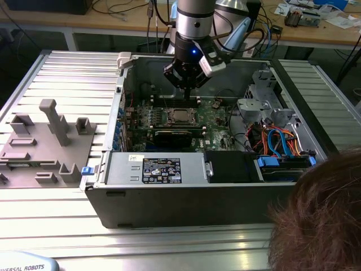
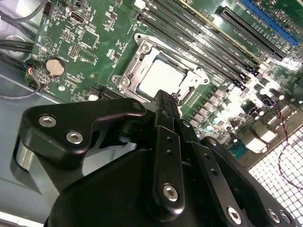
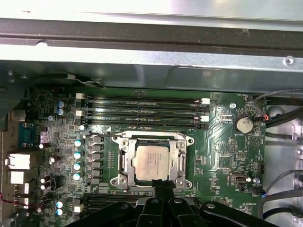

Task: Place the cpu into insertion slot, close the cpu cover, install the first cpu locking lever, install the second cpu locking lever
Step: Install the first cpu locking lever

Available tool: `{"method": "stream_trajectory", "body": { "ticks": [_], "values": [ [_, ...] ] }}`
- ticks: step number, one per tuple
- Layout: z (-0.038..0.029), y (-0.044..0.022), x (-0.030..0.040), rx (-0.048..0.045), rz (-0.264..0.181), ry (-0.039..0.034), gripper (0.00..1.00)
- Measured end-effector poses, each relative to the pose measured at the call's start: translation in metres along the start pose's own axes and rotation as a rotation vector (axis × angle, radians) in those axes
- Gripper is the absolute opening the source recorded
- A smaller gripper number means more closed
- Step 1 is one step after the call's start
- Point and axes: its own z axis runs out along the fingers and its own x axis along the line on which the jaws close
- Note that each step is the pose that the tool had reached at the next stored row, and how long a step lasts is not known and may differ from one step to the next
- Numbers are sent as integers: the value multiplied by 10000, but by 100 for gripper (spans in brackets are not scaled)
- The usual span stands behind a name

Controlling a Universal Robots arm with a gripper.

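First wrist view shows the cpu (image 3: pixel 150 162) seated in the insertion slot (image 3: pixel 124 163) with the cpu cover (image 3: pixel 182 161) down. My pincer (image 3: pixel 160 185) hovers clenched and empty at its edge; I'd descend slowly, squarely.

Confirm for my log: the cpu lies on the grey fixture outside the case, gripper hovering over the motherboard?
No: the first wrist view shows the cpu in the insertion slot; the gripper does hover over the motherboard.
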Motion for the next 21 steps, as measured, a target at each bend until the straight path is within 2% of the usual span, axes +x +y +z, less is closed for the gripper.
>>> {"method": "stream_trajectory", "body": {
  "ticks": [21],
  "values": [
    [0, 1, 38, 0, 0, 0, 11]
  ]
}}
